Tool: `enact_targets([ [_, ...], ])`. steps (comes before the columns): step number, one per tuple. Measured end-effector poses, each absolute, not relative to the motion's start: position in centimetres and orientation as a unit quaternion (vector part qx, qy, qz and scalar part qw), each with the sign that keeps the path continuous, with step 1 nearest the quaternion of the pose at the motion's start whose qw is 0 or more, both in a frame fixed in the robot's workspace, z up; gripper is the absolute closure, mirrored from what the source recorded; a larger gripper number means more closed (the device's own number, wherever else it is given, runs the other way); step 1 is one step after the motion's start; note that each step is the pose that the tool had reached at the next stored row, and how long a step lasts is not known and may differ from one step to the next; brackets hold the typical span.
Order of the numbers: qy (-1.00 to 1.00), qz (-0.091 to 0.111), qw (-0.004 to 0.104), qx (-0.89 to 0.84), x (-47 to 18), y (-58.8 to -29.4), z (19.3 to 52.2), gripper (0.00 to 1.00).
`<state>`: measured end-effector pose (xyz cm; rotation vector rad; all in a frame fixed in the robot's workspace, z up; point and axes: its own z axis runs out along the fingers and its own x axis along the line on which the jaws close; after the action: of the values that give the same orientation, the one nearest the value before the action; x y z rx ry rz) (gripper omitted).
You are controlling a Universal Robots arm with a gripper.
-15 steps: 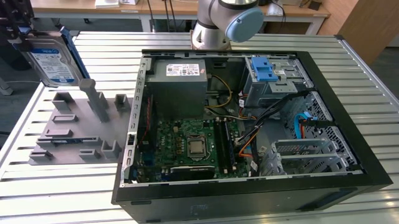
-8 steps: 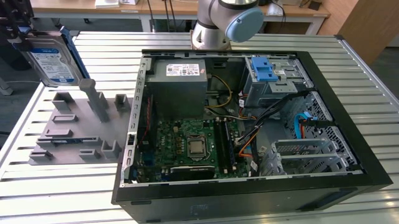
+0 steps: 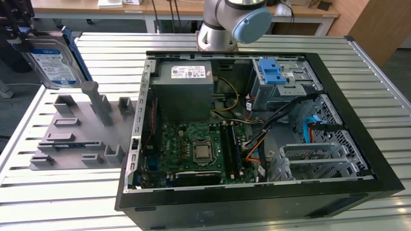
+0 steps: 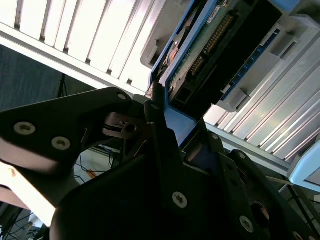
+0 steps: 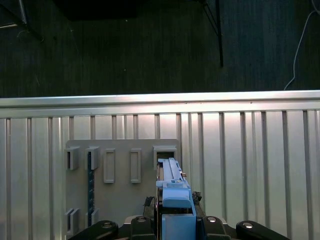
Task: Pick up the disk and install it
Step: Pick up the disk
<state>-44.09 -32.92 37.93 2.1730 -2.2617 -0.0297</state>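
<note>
The disk, silver with a white-and-blue label and a bright blue frame, hangs tilted in the air at the exterior view's far left, above the grey fixture. My gripper is shut on its upper end. In the first wrist view the disk shows edge-on between my gripper jaws, over the fixture's slots. The second wrist view has the disk's connector end and blue frame clamped by my black fingers.
An open black computer case lies on the slatted metal table. Inside are a grey power-supply box, a motherboard and a silver perforated cage with a blue latch. The arm's base stands behind the case.
</note>
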Motion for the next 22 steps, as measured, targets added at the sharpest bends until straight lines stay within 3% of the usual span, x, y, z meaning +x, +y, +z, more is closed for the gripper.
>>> enact_targets([
  [22,-0.721,-0.009,0.003,0.693,-44.09,-32.92,38.75,0.64],
])
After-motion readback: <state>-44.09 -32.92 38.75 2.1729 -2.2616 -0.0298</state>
